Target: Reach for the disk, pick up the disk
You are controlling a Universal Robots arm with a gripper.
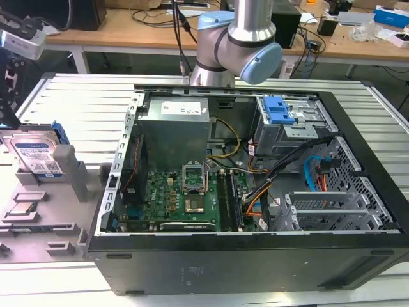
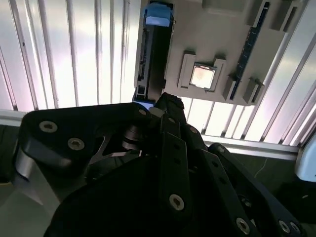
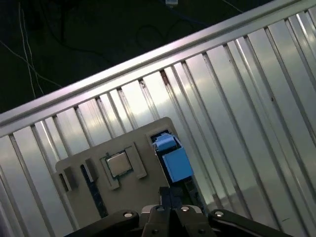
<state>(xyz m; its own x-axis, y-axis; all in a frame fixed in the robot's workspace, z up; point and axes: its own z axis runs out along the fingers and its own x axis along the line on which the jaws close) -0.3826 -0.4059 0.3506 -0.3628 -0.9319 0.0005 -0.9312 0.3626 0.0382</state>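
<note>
The disk (image 1: pixel 37 157) is a silver-grey drive with a white-and-blue label and blue side rails. It stands on edge in a slot of the grey fixture (image 1: pixel 38 220) at the exterior view's left. In both wrist views it shows edge-on, its blue rail end (image 2: pixel 158 15) (image 3: pixel 173 159) facing the camera. My gripper (image 1: pixel 9 118) hangs above the disk and apart from it. In both wrist views its black fingers (image 2: pixel 168 104) (image 3: pixel 170 196) meet at the tips, shut on nothing, just short of the disk's near end.
A small square processor chip (image 2: pixel 202 76) (image 3: pixel 118 164) lies in a pocket of the same fixture, beside the disk. An open computer case (image 1: pixel 255 192) stands on the ribbed metal table (image 1: pixel 70 109), at the exterior view's middle and right. The table's edge (image 3: pixel 123 64) runs close behind the fixture.
</note>
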